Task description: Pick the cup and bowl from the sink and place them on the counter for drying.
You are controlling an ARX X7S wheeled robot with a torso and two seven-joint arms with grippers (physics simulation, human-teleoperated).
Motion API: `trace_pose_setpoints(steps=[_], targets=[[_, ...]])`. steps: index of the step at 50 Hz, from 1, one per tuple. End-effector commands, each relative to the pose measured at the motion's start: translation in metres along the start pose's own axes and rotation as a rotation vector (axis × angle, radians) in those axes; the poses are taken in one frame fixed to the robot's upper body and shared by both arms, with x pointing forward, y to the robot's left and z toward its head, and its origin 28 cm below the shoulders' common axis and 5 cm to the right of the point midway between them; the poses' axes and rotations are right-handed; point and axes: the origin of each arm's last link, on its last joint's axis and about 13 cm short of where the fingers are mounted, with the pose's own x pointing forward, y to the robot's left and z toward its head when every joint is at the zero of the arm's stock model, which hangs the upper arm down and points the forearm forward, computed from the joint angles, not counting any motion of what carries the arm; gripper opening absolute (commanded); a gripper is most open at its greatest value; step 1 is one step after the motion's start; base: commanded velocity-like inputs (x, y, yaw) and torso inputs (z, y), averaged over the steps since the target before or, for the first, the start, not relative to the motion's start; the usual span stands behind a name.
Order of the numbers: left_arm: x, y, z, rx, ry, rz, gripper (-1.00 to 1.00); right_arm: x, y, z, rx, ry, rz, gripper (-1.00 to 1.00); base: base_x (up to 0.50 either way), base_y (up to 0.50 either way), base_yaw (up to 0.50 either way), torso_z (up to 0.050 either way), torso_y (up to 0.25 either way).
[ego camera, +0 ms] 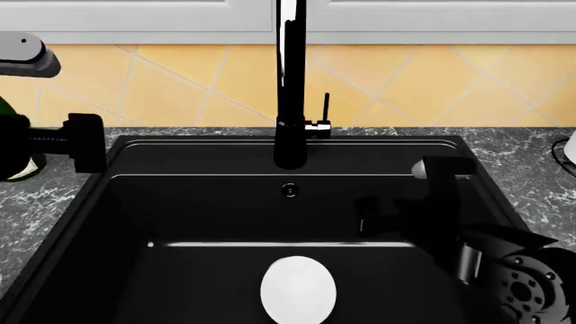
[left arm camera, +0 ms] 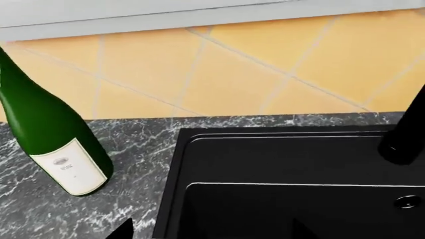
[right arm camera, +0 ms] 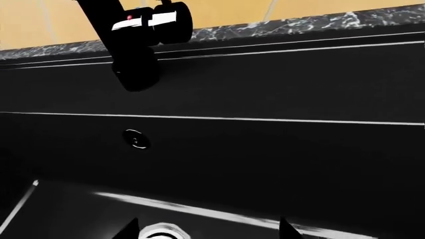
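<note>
Head view: the bowl (ego camera: 298,289) lies as a white oval on the floor of the sink (ego camera: 207,209), bottom center of the frame, below the faucet (ego camera: 290,81). The cup is not visible in any view. The right gripper (ego camera: 396,219) sits dark against the basin wall at center right; the left gripper (ego camera: 85,142) hangs over the desk (ego camera: 54,196) at the left edge. Jaws' spread looks wide for both.

Left wrist view shows a green wine bottle (left arm camera: 50,132) standing on marble beside the sink rim.

Right wrist view shows the metal drain (right arm camera: 161,232) at the bottom edge and the overflow hole (right arm camera: 135,139).
</note>
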Motion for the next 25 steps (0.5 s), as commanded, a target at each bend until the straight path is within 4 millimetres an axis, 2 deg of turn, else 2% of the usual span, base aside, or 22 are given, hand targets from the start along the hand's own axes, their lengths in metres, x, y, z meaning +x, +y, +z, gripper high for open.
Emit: trace_pose_setpoints(steps=[1,3,10,17,25], targets=[[0.01,-0.024,0.003,-0.014,-0.01,-0.171,1.0,-0.001,0.004,0.003,-0.032,0.063,0.008,1.0,0.0,0.0,0.0,0.0,0.0],[0.013,-0.025,0.002,-0.02,-0.017,-0.178,1.0,-0.002,0.006,0.004,0.01,0.076,0.018,1.0,0.0,0.0,0.0,0.0,0.0],[0.019,-0.031,-0.011,-0.053,-0.011,-0.196,1.0,-0.005,0.015,0.016,-0.073,0.209,0.058,1.0,0.0,0.0,0.0,0.0,0.0],[0.022,-0.032,-0.019,-0.041,-0.006,-0.205,1.0,0.007,0.025,0.052,-0.128,0.318,0.107,1.0,0.0,0.0,0.0,0.0,0.0],[0.03,-0.032,-0.022,-0.07,-0.041,-0.188,1.0,0.025,0.031,0.066,-0.138,0.395,0.12,1.0,0.0,0.0,0.0,0.0,0.0]])
